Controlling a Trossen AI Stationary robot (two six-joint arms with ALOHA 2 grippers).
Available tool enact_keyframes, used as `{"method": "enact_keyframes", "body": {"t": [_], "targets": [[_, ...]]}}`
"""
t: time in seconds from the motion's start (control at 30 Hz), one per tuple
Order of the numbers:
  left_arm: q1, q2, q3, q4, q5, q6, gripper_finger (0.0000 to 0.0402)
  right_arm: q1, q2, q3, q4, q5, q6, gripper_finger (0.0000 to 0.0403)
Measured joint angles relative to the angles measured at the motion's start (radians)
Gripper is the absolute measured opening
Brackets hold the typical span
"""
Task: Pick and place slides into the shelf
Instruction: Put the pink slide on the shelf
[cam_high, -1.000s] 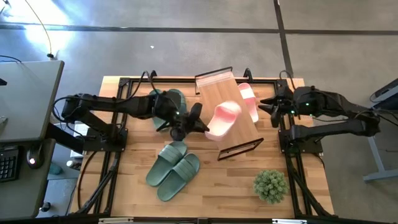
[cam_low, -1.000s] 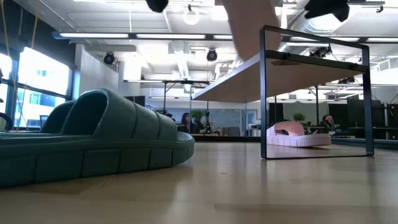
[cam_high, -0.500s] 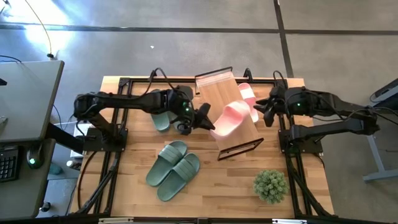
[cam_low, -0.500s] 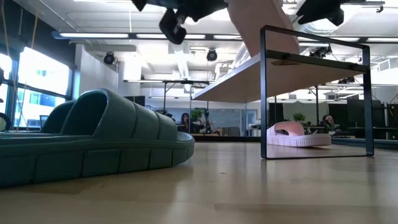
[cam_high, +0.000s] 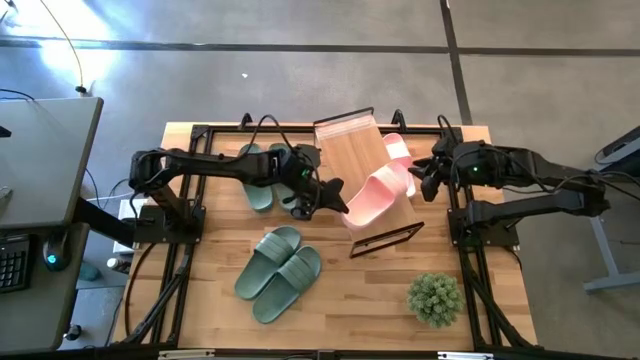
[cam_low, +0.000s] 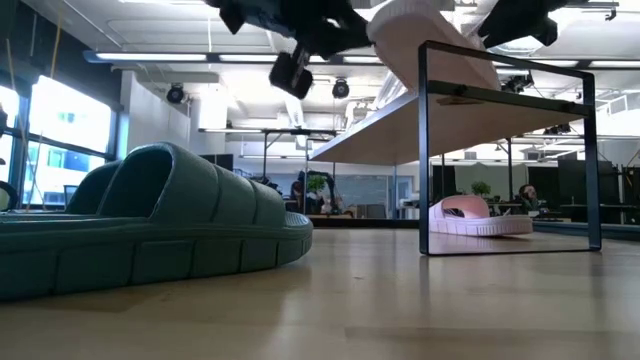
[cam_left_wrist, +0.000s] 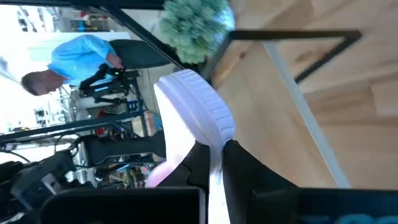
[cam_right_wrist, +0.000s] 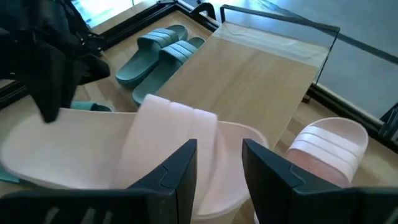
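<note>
My left tool, pinching the pink slide by its edge over the shelf, risked dropping it; my right tool waited spread.

Lighting's pretty even from overhead, daylight-ish, and the surface only gets soft shadows under the arms. The low view is backlit: bright ceiling strip lights and a blown-out window on the left, so the big green slide up close looks dark and a bit soft. The left wrist view is smeary, with the pink slide washed out to whitish. The right wrist view blurs whatever's nearest.
</note>
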Motion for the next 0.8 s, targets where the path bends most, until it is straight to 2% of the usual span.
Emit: {"method": "enact_keyframes", "body": {"t": [0.5,0.8], "targets": [[-0.001,0.007,0.000,-0.080,-0.017,0.148,0.0006,0.000,0.059,0.000,0.000,-0.002,0.052,0.0119],[-0.001,0.007,0.000,-0.083,-0.081,0.118,0.0041,0.000,0.089,0.000,0.001,-0.009,0.061,0.0119]]}}
